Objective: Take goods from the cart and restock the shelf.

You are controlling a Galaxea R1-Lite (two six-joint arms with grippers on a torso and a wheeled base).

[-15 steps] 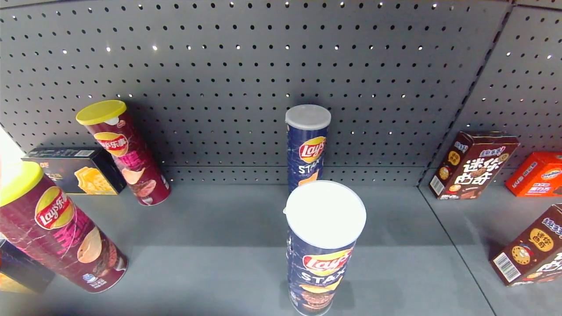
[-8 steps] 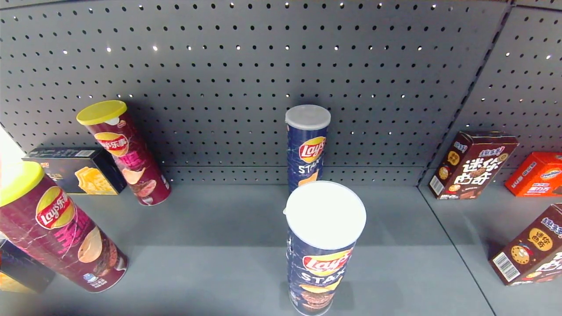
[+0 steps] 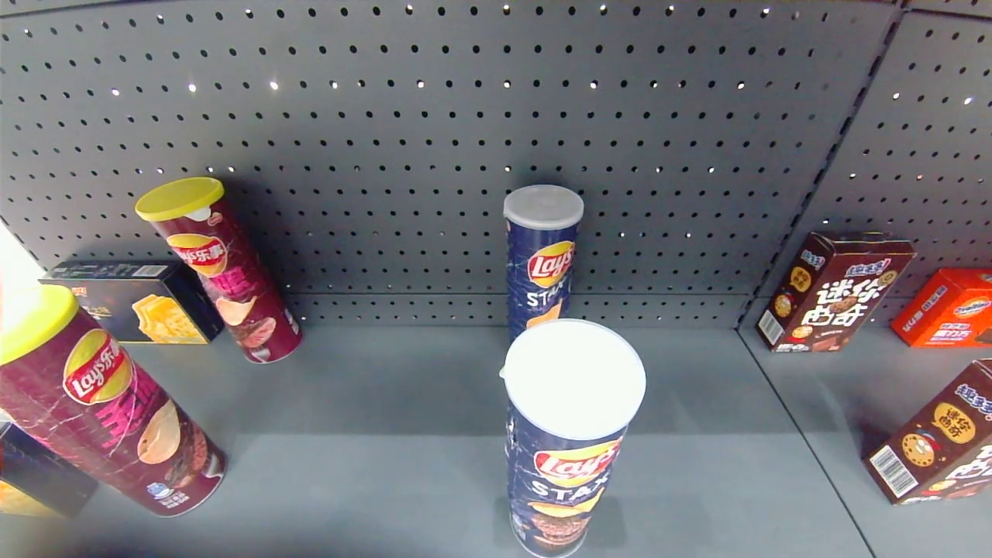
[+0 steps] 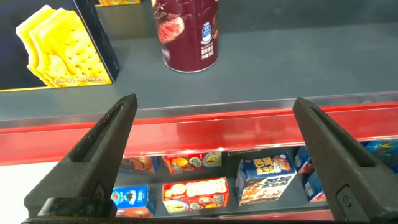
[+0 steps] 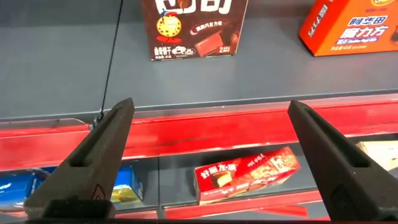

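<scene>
The grey shelf (image 3: 387, 434) carries its goods in front of a pegboard panel (image 3: 465, 116). 2 blue chip cans stand upright in the middle, in line from front to back: the front blue can (image 3: 570, 465) is near the shelf's front edge and the rear blue can (image 3: 541, 263) is close to the panel, with a gap between them. To the left stand 2 maroon cans with yellow lids, the near maroon can (image 3: 101, 403) at the front left and the far maroon can (image 3: 225, 271) farther back. Just beside the far maroon can, on its left, is a dark cracker box (image 3: 132, 302). On the next shelf section to the right stand the rear brown cookie box (image 3: 833, 291), the front brown cookie box (image 3: 930, 442) and, beyond them, an orange box (image 3: 945, 306). The left gripper (image 4: 214, 102) hangs in front of the shelf's red rail (image 4: 205, 134), its fingers spread wide with nothing between them, and small boxes (image 4: 193, 193) sit on the level below. The right gripper (image 5: 211, 104) is likewise spread wide and empty before the rail, facing a brown cookie box and the orange box.
</scene>
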